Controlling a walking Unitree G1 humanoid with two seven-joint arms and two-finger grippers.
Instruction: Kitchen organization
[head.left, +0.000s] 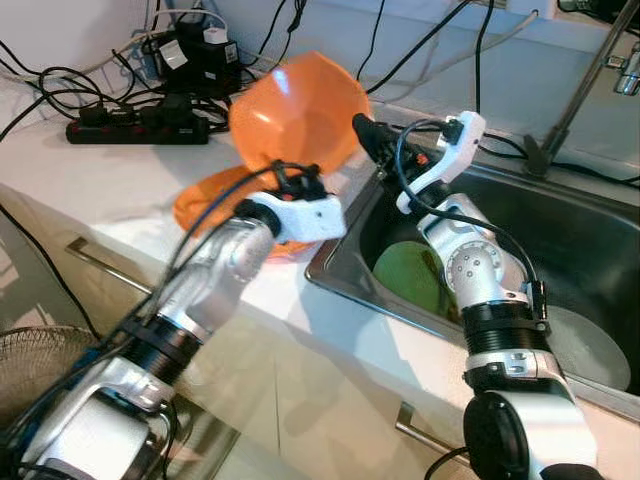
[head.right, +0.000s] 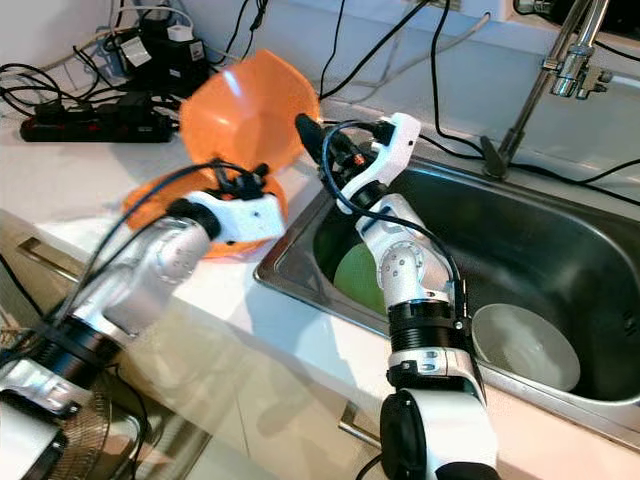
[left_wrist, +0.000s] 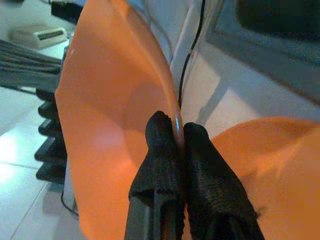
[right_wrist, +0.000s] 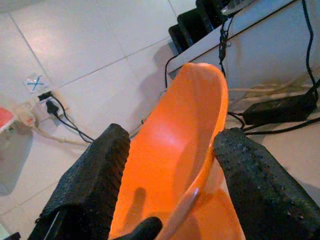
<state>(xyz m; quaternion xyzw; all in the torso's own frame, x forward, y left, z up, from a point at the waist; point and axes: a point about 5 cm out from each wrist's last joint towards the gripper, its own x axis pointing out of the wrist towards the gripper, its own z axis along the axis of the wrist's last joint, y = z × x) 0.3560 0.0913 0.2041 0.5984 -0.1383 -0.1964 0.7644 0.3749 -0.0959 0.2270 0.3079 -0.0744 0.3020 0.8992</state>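
Observation:
An orange bowl (head.left: 300, 110) is held tilted on edge above the white counter, beside the sink. My left gripper (left_wrist: 179, 140) is shut on its lower rim, one finger inside the bowl and one outside. My right gripper (right_wrist: 170, 165) reaches in from the sink side and is open. Its two fingers (right_wrist: 90, 180) straddle the bowl's opposite rim, apart from it. A second orange bowl (head.left: 205, 195) lies on the counter below the raised one, partly hidden by my left wrist.
The steel sink (head.right: 290, 280) holds a green plate (head.right: 355, 275) and a white bowl (head.right: 525, 345). A faucet (head.right: 560, 70) stands behind it. A black power strip (head.left: 135, 130), adapters and cables crowd the counter's back left. A fan (head.left: 40, 370) stands on the floor.

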